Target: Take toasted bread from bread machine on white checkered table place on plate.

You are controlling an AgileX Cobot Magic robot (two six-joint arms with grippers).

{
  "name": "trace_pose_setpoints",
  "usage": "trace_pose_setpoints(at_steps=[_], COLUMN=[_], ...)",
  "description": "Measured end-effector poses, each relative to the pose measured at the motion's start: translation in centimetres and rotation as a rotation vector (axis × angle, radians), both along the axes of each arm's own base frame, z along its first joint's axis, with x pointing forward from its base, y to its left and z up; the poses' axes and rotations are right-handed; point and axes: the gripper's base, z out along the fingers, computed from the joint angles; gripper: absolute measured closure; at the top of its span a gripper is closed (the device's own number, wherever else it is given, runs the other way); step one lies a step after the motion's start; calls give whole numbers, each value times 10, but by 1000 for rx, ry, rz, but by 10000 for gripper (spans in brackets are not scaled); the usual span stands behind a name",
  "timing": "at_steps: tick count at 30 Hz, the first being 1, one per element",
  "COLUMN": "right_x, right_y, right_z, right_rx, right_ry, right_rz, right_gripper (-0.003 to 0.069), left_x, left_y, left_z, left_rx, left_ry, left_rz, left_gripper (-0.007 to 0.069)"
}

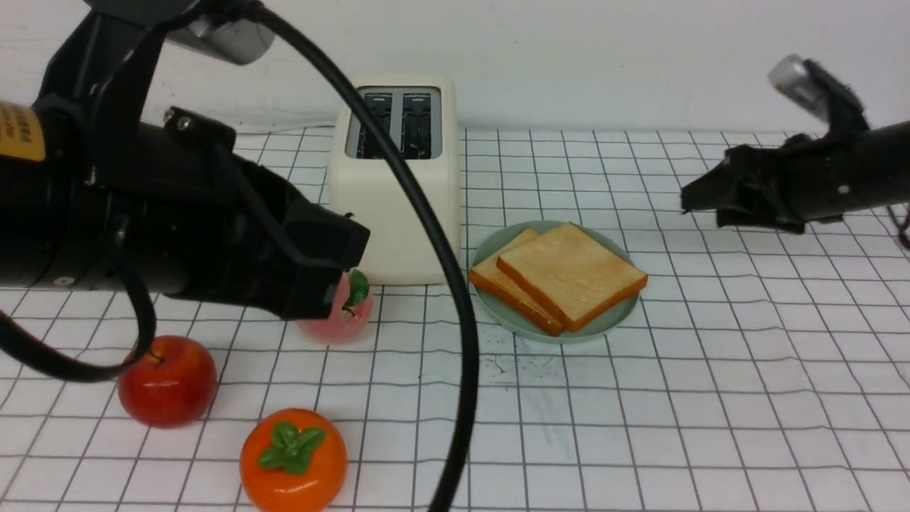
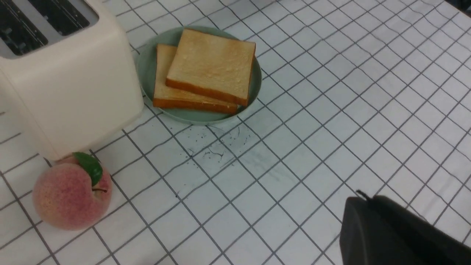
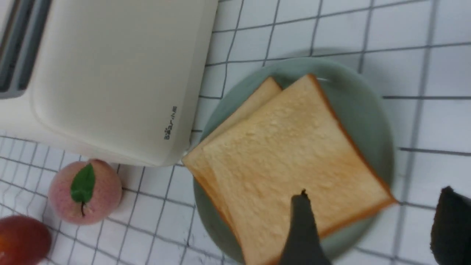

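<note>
Two slices of toasted bread lie stacked and offset on the mint-green plate (image 1: pixel 611 320), the upper slice (image 1: pixel 572 274) over the lower one (image 1: pixel 508 288). The cream bread machine (image 1: pixel 394 192) stands just left of the plate, with both slots empty. My right gripper (image 1: pixel 700 199) hovers open, above and to the right of the plate. In the right wrist view its fingers (image 3: pixel 303 228) stand wide apart over a corner of the upper slice (image 3: pixel 287 158), holding nothing. My left gripper (image 2: pixel 362 197) is shut and empty over the white checkered table (image 1: pixel 711 391), left of the bread machine.
A pink peach (image 1: pixel 341 316) sits at the bread machine's front left corner. A red apple (image 1: pixel 167 380) and an orange persimmon (image 1: pixel 293 459) lie near the front left. The left arm's black cable (image 1: pixel 455 284) arcs across the middle. A white wall stands behind.
</note>
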Motion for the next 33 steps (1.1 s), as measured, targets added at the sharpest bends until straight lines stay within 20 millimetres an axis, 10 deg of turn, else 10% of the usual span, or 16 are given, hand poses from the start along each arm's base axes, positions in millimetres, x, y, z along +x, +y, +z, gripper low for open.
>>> trace_pose_setpoints(at_steps=[8, 15, 25, 33], right_x=[-109, -187, -292, -337], right_y=[-4, 4, 10, 14], right_z=[118, 157, 119, 64], right_rx=[-251, -313, -389, -322], right_ry=[-129, -131, -117, -341], right_rz=[61, 71, 17, -158], right_gripper=[502, 661, 663, 659], left_x=[-24, -66, -104, -108], left_y=[19, 54, 84, 87], left_z=[24, 2, -85, -115], left_rx=[-123, -333, -422, -396], left_ry=[-178, -362, -432, -398], left_rz=[61, 184, 259, 263], left_gripper=[638, 638, 638, 638])
